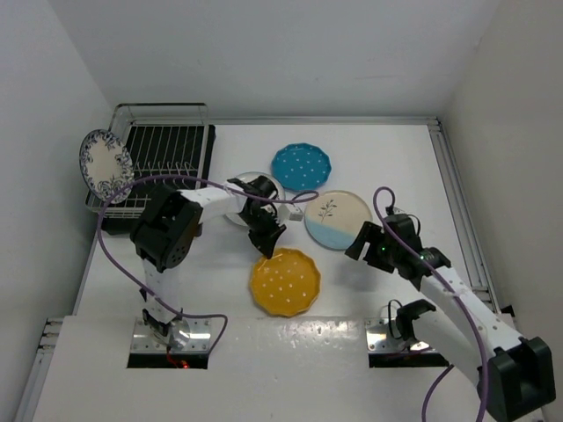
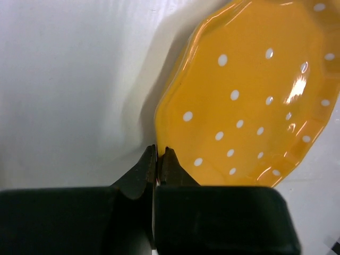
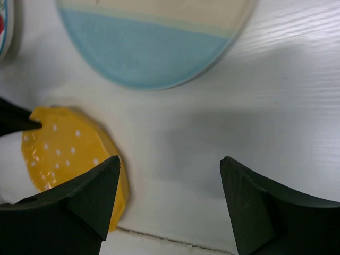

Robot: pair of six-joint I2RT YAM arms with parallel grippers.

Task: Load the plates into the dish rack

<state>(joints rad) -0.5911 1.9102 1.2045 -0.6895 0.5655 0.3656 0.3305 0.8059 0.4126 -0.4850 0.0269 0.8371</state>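
My left gripper is shut on the far-left rim of the yellow dotted plate, which lies flat on the table. One fingertip rests over the plate; the other is on the table side. The right gripper stands open over bare table, just below the cream-and-light-blue plate. A teal dotted plate lies further back. The strawberry plate is mostly hidden under my left arm. The blue floral plate stands at the left edge of the dish rack.
The rack sits in the back left corner against the walls. The table's right edge runs along a rail. Purple cables loop around both arms. In the right wrist view the yellow plate lies left of my fingers and the cream-and-blue plate ahead.
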